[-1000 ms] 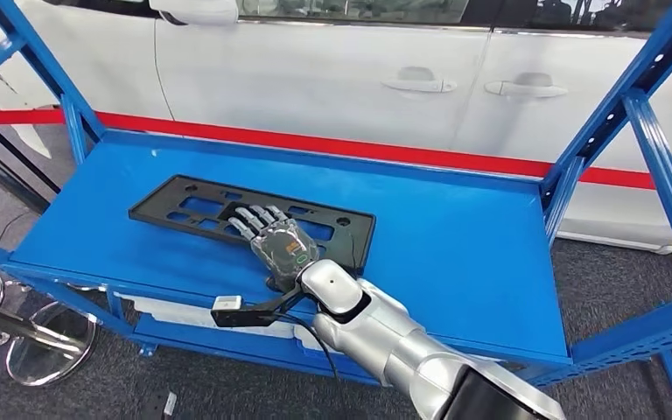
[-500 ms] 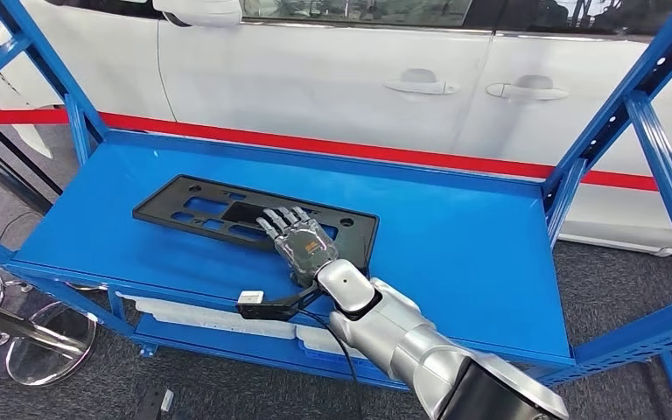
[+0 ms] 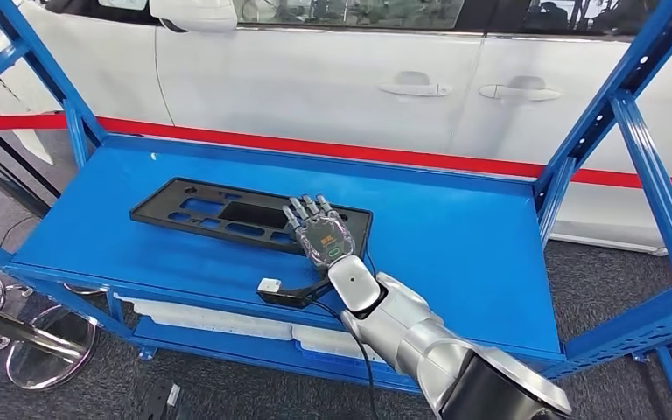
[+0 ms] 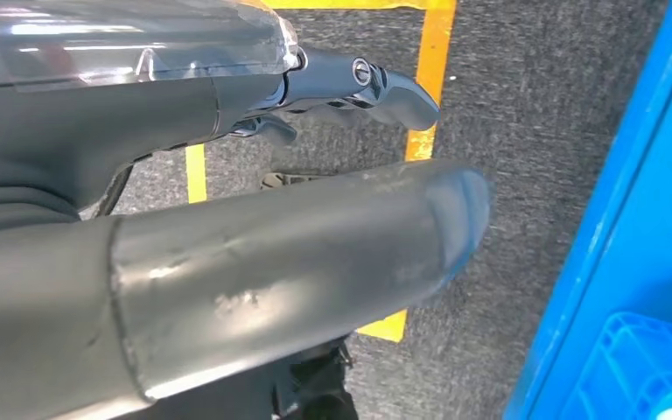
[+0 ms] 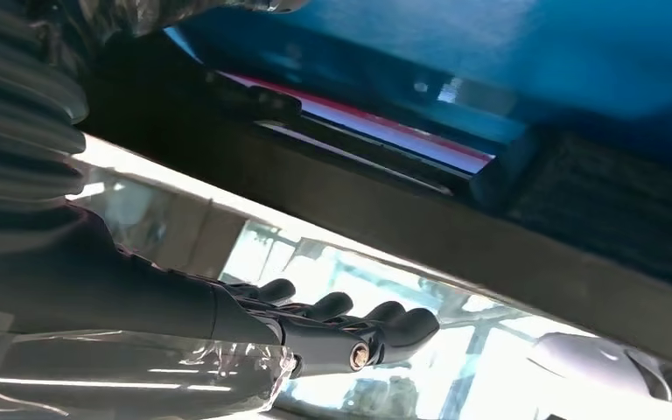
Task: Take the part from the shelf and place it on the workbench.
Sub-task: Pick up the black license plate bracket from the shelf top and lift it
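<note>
Right hand (image 3: 324,236) covers right end of black part (image 3: 227,215), frame centre; finger contact unclear. White car (image 3: 332,79) cut off at top edge.

Part on the shelf deck, right hand over its right end

The part (image 3: 249,216) lies tilted on the shelf (image 3: 455,254) — left of the deck's middle, its long side running left to right. The right hand (image 3: 322,234) sits over the part's right end, its arm reaching in from the near right across the deck's front edge. Behind the shelf runs a tape (image 3: 359,150), and behind that stands a car (image 3: 332,79) — its side facing the deck. A stool (image 3: 39,343) stands on the floor at the near left, below the deck.
</note>
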`<state>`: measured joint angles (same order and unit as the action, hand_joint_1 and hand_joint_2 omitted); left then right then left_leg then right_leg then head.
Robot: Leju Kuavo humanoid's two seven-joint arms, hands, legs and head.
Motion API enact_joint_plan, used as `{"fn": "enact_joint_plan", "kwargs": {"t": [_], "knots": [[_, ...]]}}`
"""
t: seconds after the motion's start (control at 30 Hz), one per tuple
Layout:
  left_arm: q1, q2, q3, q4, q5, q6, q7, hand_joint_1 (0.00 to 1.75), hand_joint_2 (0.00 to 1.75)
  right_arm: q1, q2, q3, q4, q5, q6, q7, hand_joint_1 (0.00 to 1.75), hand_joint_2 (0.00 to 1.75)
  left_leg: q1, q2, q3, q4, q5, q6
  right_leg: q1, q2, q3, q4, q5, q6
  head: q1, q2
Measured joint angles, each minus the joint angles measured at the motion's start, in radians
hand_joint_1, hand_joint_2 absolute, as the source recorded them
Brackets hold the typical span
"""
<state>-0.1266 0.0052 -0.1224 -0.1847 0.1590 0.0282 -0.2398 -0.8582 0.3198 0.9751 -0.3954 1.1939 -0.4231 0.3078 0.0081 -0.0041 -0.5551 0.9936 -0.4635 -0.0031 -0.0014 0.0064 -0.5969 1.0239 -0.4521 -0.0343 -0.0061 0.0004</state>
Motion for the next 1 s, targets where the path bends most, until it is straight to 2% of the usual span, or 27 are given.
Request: {"fn": "enact_joint_plan", "kwargs": {"t": [0.03, 0.07, 0.13, 0.17, 0.23, 0.27, 0.3, 0.33, 0.4, 0.47, 0.5, 0.57, 0.63, 0.67, 0.73, 0.77, 0.8, 0.83, 0.87, 0.9, 0.93, 0.97, 1.0], "knots": [[-0.001, 0.000, 0.000, 0.000, -0.001, 0.000, 0.000, 0.00, 0.00, -0.001, -0.002, 0.000, 0.004, 0.003, 0.000, 0.004, 1.41, 1.75, -0.003, -0.001, 0.001, -0.002, 0.002, 0.004, 0.000, 0.000, 0.000, -0.001, 0.002, 0.006, 0.000, 0.000], [-0.001, 0.001, 0.000, 0.000, -0.001, 0.000, 0.001, 0.00, 0.00, -0.001, -0.004, 0.000, 0.008, 0.005, 0.001, 0.007, 1.64, 1.75, -0.001, -0.001, 0.001, -0.005, 0.006, 0.010, 0.000, 0.000, 0.000, -0.002, 0.002, 0.011, 0.000, 0.000], [-0.002, 0.001, 0.000, 0.000, -0.003, 0.000, 0.002, 0.00, 0.00, -0.001, -0.011, 0.000, 0.017, 0.011, 0.001, 0.015, 1.72, 1.75, 0.003, 0.002, 0.001, -0.013, 0.015, 0.022, 0.000, -0.001, -0.012, 0.027, -0.021, 0.023, 0.000, 0.000], [-0.003, 0.001, 0.000, -0.001, -0.004, 0.000, 0.002, 0.00, 0.00, 0.000, -0.014, -0.001, 0.020, 0.013, 0.002, 0.019, 1.73, 1.75, 0.006, 0.004, 0.000, -0.016, 0.019, 0.028, -0.001, -0.001, -0.031, 0.069, -0.050, 0.027, 0.000, 0.000], [-0.003, 0.001, 0.001, -0.001, -0.008, 0.000, 0.003, 0.00, 0.00, 0.003, -0.022, -0.004, 0.026, 0.016, 0.004, 0.022, 1.75, 1.75, 0.005, 0.006, -0.006, -0.016, 0.022, 0.033, -0.004, -0.001, -0.089, 0.197, -0.118, 0.033, 0.000, 0.000], [-0.003, 0.002, 0.001, -0.001, -0.009, 0.000, 0.003, 0.00, 0.00, 0.006, -0.025, -0.004, 0.029, 0.017, 0.006, 0.022, 1.75, 1.75, 0.004, 0.007, -0.009, -0.015, 0.022, 0.034, -0.005, -0.001, -0.114, 0.251, -0.137, 0.035, 0.000, 0.000], [-0.003, 0.002, 0.002, -0.001, -0.011, 0.000, 0.004, 0.00, 0.00, 0.008, -0.028, -0.005, 0.031, 0.017, 0.007, 0.022, 1.75, 1.75, 0.004, 0.007, -0.010, -0.013, 0.023, 0.034, -0.006, -0.001, -0.125, 0.276, -0.139, 0.036, 0.000, 0.000], [-0.003, 0.002, 0.002, -0.001, -0.011, 0.000, 0.004, 0.00, 0.00, 0.009, -0.030, -0.006, 0.033, 0.017, 0.008, 0.022, 1.75, 1.75, 0.004, 0.007, -0.011, -0.011, 0.022, 0.033, -0.006, -0.002, -0.116, 0.262, -0.121, 0.035, 0.000, 0.000], [-0.003, 0.002, 0.002, -0.001, -0.012, 0.000, 0.004, 0.00, 0.00, 0.008, -0.033, -0.008, 0.035, 0.017, 0.009, 0.022, 1.75, 1.75, 0.004, 0.005, -0.010, -0.006, 0.020, 0.029, -0.006, -0.002, -0.052, 0.137, -0.056, 0.028, 0.000, 0.000], [-0.004, 0.002, 0.002, -0.001, -0.013, -0.001, 0.004, 0.00, 0.00, 0.005, -0.034, -0.012, 0.035, 0.017, 0.011, 0.022, 1.75, 1.75, 0.000, 0.003, -0.013, 0.000, 0.016, 0.022, -0.002, -0.002, 0.002, 0.026, -0.018, 0.019, 0.000, 0.000], [-0.004, 0.002, 0.002, -0.001, -0.013, -0.001, 0.004, 0.00, 0.00, 0.004, -0.034, -0.015, 0.035, 0.017, 0.011, 0.021, 1.75, 1.75, -0.001, 0.003, -0.014, 0.001, 0.015, 0.017, 0.000, -0.002, 0.010, 0.005, -0.016, 0.016, 0.000, 0.000], [-0.005, 0.002, 0.002, -0.001, -0.013, -0.002, 0.004, 0.00, 0.00, 0.001, -0.035, -0.018, 0.035, 0.017, 0.011, 0.020, 1.75, 1.75, -0.001, 0.002, -0.014, 0.000, 0.015, 0.007, 0.001, -0.001, 0.011, 0.001, -0.015, 0.008, 0.000, 0.000], [-0.006, 0.003, 0.002, -0.001, -0.013, -0.002, 0.004, 0.00, 0.00, -0.002, -0.035, -0.019, 0.035, 0.017, 0.011, 0.017, 1.75, 1.75, 0.002, 0.002, -0.021, 0.021, -0.004, -0.004, -0.002, -0.004, 0.016, -0.009, -0.009, -0.004, 0.000, 0.000], [-0.006, 0.004, 0.002, -0.001, -0.013, -0.002, 0.004, 0.00, 0.00, -0.002, -0.035, -0.020, 0.035, 0.017, 0.011, 0.016, 1.75, 1.75, 0.003, 0.002, -0.038, 0.060, -0.029, -0.009, -0.006, -0.006, 0.019, -0.014, -0.006, -0.009, 0.000, 0.000], [-0.005, 0.004, 0.002, -0.001, -0.013, -0.004, 0.004, 0.00, 0.00, -0.001, -0.034, -0.021, 0.035, 0.017, 0.011, 0.015, 1.75, 1.75, 0.005, 0.003, -0.096, 0.191, -0.096, -0.017, -0.007, -0.008, 0.018, -0.016, -0.005, -0.014, 0.000, 0.000], [-0.004, 0.004, 0.002, -0.001, -0.013, -0.004, 0.004, 0.00, 0.00, -0.001, -0.035, -0.021, 0.035, 0.017, 0.011, 0.014, 1.75, 1.75, 0.006, 0.003, -0.126, 0.253, -0.120, -0.020, -0.006, -0.008, 0.017, -0.016, -0.005, -0.014, 0.000, 0.000], [-0.003, 0.004, 0.002, -0.001, -0.013, -0.004, 0.004, 0.00, 0.00, -0.001, -0.035, -0.021, 0.035, 0.017, 0.011, 0.014, 1.75, 1.75, 0.007, 0.003, -0.142, 0.287, -0.124, -0.022, -0.006, -0.008, 0.018, -0.016, -0.005, -0.014, 0.000, 0.000], [-0.002, 0.004, 0.002, -0.001, -0.014, -0.004, 0.004, 0.00, 0.00, 0.000, -0.035, -0.021, 0.035, 0.017, 0.011, 0.014, 1.75, 1.75, 0.008, 0.003, -0.140, 0.282, -0.108, -0.023, -0.006, -0.008, 0.019, -0.015, -0.006, -0.013, 0.000, 0.000], [-0.002, 0.005, 0.002, -0.001, -0.014, -0.004, 0.004, 0.00, 0.00, 0.000, -0.035, -0.021, 0.035, 0.017, 0.011, 0.014, 1.75, 1.75, 0.009, 0.003, -0.119, 0.236, -0.075, -0.022, -0.007, -0.007, 0.020, -0.013, -0.007, -0.012, 0.000, 0.000], [-0.003, 0.005, 0.002, -0.001, -0.014, -0.004, 0.004, 0.00, 0.00, 0.000, -0.035, -0.022, 0.035, 0.017, 0.011, 0.014, 1.75, 1.75, 0.010, 0.003, -0.084, 0.161, -0.036, -0.021, -0.007, -0.006, 0.021, -0.011, -0.009, -0.010, 0.000, 0.000], [-0.004, 0.005, 0.002, -0.001, -0.014, -0.004, 0.004, 0.00, 0.00, -0.001, -0.035, -0.024, 0.035, 0.017, 0.011, 0.013, 1.75, 1.75, 0.009, 0.003, -0.049, 0.089, -0.009, -0.018, -0.005, -0.004, 0.021, -0.008, -0.011, -0.006, 0.000, 0.000], [-0.006, 0.006, 0.002, -0.001, -0.014, -0.005, 0.004, 0.00, 0.00, -0.001, -0.035, -0.026, 0.035, 0.017, 0.011, 0.013, 1.75, 1.75, 0.008, 0.003, -0.024, 0.037, 0.007, -0.014, -0.004, -0.002, 0.019, -0.006, -0.013, -0.002, 0.000, 0.000], [-0.007, 0.006, 0.002, -0.001, -0.015, -0.006, 0.004, 0.00, 0.00, -0.001, -0.035, -0.028, 0.035, 0.018, 0.012, 0.013, 1.75, 1.75, 0.006, 0.003, -0.011, 0.008, 0.011, -0.010, -0.002, 0.000, 0.016, -0.004, -0.013, 0.003, 0.000, 0.000]]}}
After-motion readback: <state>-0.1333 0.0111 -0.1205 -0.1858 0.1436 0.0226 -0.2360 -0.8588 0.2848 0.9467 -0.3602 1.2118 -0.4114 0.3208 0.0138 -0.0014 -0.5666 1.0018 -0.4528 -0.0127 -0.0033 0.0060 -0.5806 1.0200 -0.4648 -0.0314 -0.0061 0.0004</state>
